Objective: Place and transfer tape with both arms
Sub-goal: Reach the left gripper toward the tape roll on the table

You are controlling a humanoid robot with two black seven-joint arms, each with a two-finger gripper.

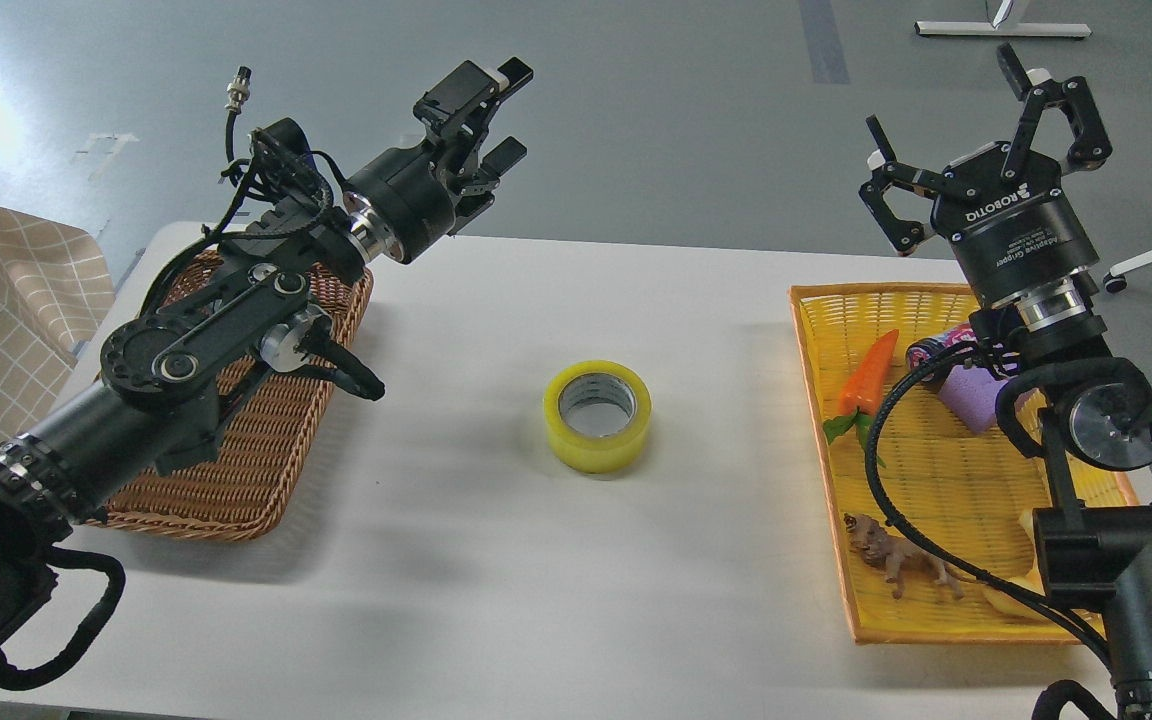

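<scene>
On the white table [456, 560], roughly at its middle, the tape [597, 416] lies flat on its side with the grey-white core facing up, nothing touching it. Both claws hang in the air well clear of it. Over to the left, the left gripper [496, 110] is raised above the far edge of the table, pointing up and to the right; its fingers are spread apart and nothing sits between them. The tape lies below and to the right of that claw, well apart from it. Under the left arm rests a brown wicker basket [246, 480], partly covered by the arm's black links and cables. On the right, the right gripper [976, 130] stands nearly upright with its "ROBOTIQ" lettering showing, fingers splayed wide, also holding nothing. The tape sits well to the left of it and nearer the front of the table. Beneath the right arm is a yellow woven tray [936, 560] with a toy carrot [871, 375], a purple cup [971, 395] and a small brown animal figure [901, 560] lying in it.
</scene>
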